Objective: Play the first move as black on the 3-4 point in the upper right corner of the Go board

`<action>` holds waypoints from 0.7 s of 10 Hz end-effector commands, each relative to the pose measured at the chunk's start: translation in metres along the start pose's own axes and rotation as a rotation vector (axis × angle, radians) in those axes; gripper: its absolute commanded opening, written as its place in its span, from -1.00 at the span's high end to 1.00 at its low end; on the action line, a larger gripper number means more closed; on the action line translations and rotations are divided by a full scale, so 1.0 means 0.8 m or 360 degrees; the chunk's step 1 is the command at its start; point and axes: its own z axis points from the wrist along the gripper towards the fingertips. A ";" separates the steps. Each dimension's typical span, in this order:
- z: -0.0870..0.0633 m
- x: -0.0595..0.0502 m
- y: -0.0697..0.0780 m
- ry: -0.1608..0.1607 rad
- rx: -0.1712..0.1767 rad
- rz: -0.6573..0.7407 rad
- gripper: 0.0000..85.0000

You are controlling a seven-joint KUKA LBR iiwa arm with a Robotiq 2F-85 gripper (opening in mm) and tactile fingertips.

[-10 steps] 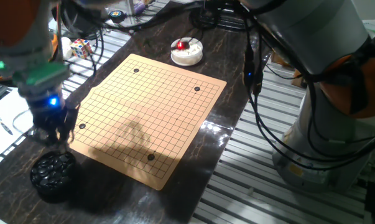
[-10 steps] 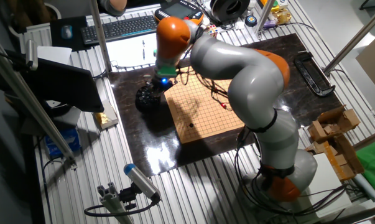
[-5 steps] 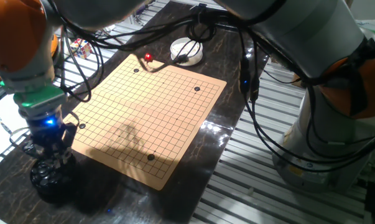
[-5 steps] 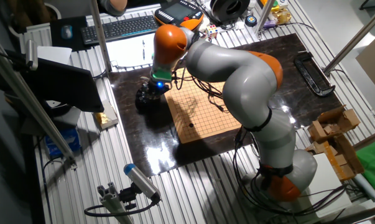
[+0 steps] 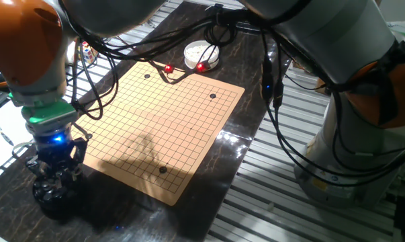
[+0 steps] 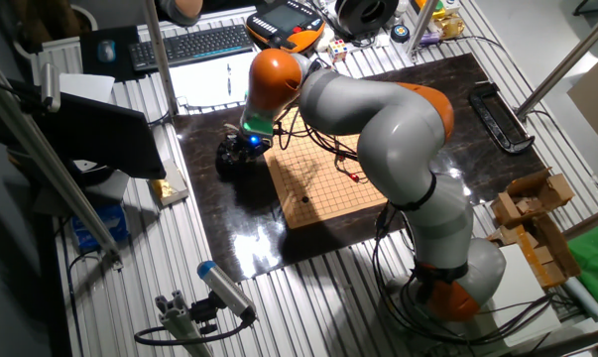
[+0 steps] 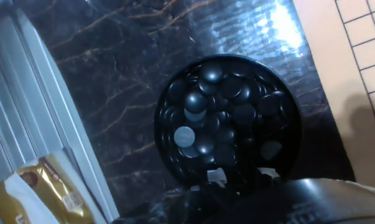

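Observation:
The black stones [image 7: 227,112] fill a round black bowl [image 5: 54,195] on the dark table, just off the near left corner of the Go board [image 5: 162,114]. My gripper [image 5: 53,171] hangs straight over this bowl, fingertips down at the level of its rim. In the hand view the gripper [image 7: 240,177] shows at the bottom edge, its two tips apart over the pile and nothing between them. The other fixed view has the gripper [image 6: 241,149] above the bowl [image 6: 229,161], left of the board [image 6: 323,178]. A few black stones sit on the board's grid.
A white bowl [image 5: 202,54] of white stones stands beyond the board's far edge. Black cables [image 5: 189,33] with red tags hang over the board's far side. A gold snack packet [image 7: 32,193] lies on the slatted metal left of the black bowl. The robot's base [image 5: 363,134] stands at the right.
My gripper has dropped from beside the board's left corner down onto the black bowl. The arm's cables and red tags have swung across the board's far end.

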 end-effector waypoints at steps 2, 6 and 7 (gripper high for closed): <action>-0.010 -0.002 -0.001 0.0037 0.0020 -0.0015 0.21; -0.010 -0.002 -0.001 0.0101 0.0170 -0.0025 -0.02; -0.010 -0.002 -0.001 0.0150 0.0167 -0.0049 -0.07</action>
